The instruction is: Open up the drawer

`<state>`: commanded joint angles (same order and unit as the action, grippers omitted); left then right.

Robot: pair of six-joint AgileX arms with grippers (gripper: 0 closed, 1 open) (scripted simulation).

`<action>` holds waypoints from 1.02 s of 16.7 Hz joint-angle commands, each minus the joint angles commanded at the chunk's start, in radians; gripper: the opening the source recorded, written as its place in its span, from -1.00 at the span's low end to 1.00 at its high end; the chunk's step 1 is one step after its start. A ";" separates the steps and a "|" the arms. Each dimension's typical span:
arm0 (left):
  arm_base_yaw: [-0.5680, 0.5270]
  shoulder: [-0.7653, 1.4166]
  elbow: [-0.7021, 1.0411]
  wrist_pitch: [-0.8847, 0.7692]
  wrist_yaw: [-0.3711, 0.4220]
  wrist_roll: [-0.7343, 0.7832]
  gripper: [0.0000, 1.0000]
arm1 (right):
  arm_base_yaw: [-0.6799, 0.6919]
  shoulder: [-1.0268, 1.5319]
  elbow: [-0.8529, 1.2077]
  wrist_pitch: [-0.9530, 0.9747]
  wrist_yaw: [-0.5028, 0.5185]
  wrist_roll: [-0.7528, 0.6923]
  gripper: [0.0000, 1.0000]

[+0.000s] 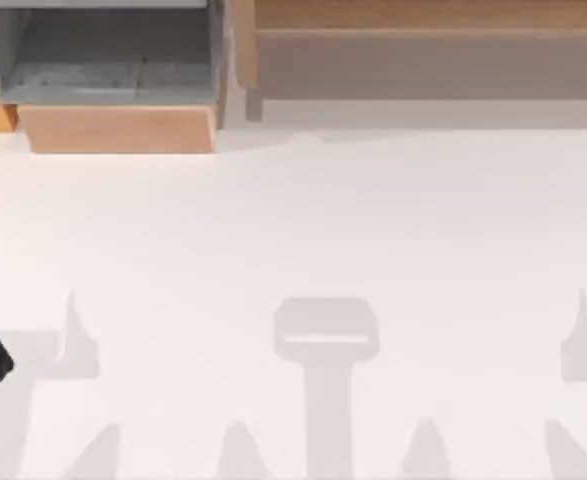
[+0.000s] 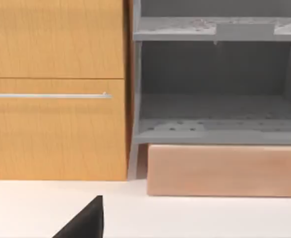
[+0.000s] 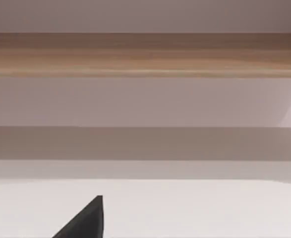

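Black left tool (image 2: 88, 220) low over white counter (image 1: 303, 220), grip state untellable, facing open grey shelves above pale wooden base, presumably backed clear.

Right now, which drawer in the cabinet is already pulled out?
None: the grey cavity above the paler wood piece is an open shelf. The drawer with the silver handle sits flush.

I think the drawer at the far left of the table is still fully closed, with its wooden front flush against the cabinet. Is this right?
Yes. The drawer at the far left is still closed, with the wooden front flush against the cabinet. The left wrist view shows this.
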<state>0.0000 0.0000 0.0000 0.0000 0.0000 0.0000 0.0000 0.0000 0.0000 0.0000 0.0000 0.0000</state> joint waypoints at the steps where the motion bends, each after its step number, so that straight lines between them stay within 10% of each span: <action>1: 0.000 0.000 0.000 0.000 0.000 0.000 1.00 | 0.000 0.000 0.000 0.000 0.000 0.000 1.00; 17: -0.390 0.730 0.221 0.511 -0.385 0.011 1.00 | 0.000 0.000 0.000 0.000 0.000 0.000 1.00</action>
<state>-0.3896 0.7302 0.2213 0.5113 -0.3848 0.0114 0.0000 0.0000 0.0000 0.0000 0.0000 0.0000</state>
